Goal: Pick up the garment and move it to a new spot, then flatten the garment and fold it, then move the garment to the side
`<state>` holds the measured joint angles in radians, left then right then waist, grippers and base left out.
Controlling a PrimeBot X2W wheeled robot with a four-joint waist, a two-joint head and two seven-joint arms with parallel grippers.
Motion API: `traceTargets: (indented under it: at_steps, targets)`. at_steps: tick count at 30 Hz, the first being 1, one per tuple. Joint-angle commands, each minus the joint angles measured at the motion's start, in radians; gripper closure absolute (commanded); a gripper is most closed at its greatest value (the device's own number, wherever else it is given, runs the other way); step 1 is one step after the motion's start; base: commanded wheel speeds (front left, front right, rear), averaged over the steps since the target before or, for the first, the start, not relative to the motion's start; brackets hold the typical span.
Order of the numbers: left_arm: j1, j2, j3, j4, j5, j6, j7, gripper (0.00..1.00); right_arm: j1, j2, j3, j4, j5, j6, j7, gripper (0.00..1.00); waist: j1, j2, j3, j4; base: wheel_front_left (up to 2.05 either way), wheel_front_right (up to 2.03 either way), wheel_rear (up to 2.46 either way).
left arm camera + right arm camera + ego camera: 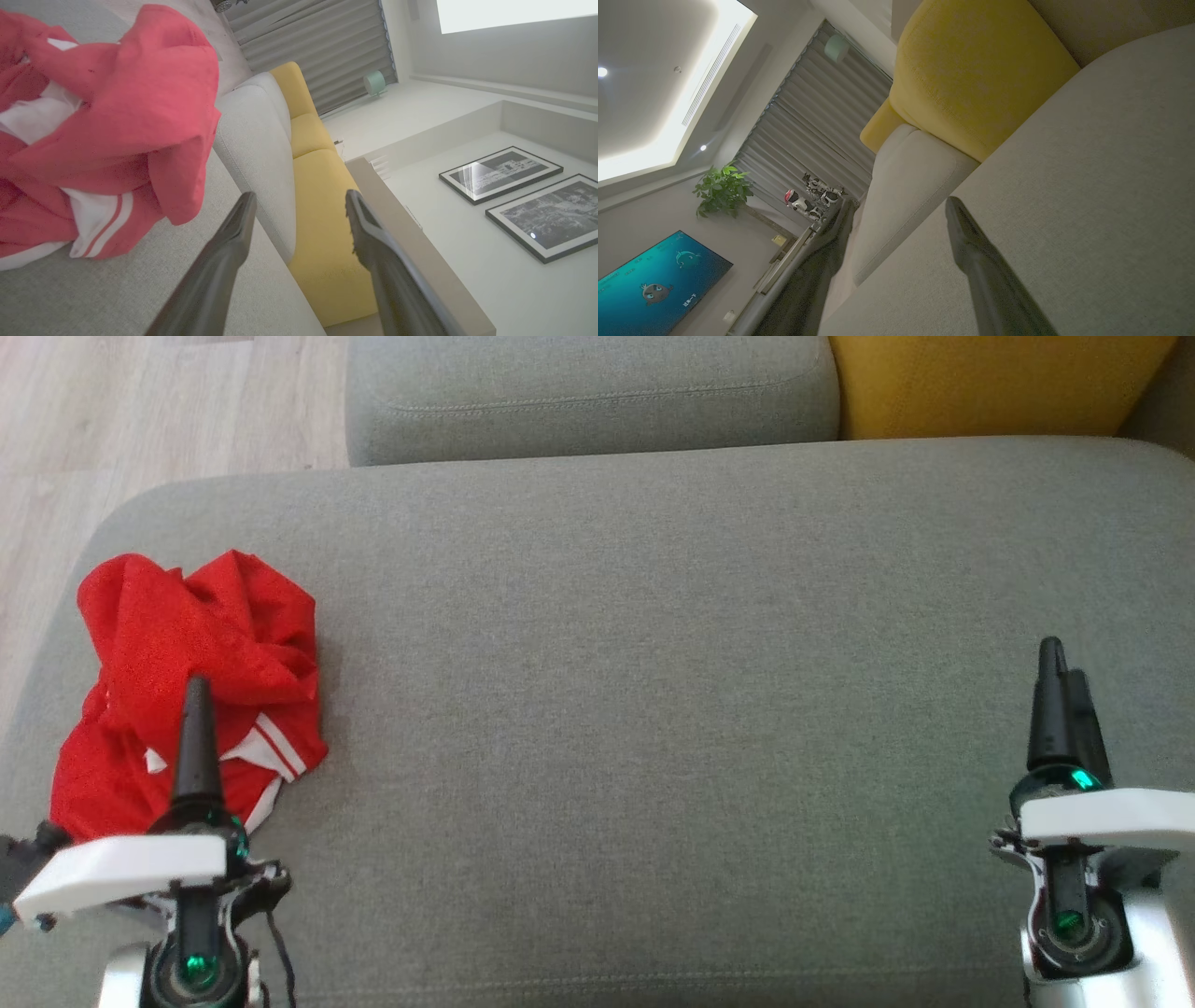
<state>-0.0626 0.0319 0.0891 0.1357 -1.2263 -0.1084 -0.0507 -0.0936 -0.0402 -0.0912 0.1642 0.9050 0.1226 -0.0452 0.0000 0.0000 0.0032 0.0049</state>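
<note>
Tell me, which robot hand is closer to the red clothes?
The left one. The left gripper sits open just beside the crumpled red garment, not holding it. The right gripper is far off across the grey seat cushion, also open.

Crumpled red garment (187,616) with white panels and a red-striped white band showing at its near edge, unfolded and bunched in a loose, rumpled heap, lying on the grey seat cushion (653,709) close to its left end.
</note>
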Motion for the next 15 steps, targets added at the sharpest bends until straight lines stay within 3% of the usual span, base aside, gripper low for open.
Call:
traceTargets:
  at_steps: [1,10,15]
  targets:
    - [-0.057,0.012,0.01,-0.045,0.019,0.001,-0.006,0.0,-0.062,-0.007,0.015,-0.045,-0.028,0.004,-0.01,0.0,0.0,0.0,0.0,0.0,0.0,0.0,0.0]
    - [-0.064,0.013,-0.044,-0.111,0.202,0.009,-0.033,0.0,-0.074,-0.007,0.053,-0.086,-0.215,0.004,-0.037,0.0,0.0,0.0,-0.001,-0.002,0.0,0.0,0.0]
    - [-0.064,0.014,-0.074,-0.122,0.274,0.037,-0.047,0.0,-0.073,-0.007,0.076,-0.089,-0.298,0.005,-0.052,0.0,0.0,0.0,-0.002,-0.005,0.0,0.0,0.0]
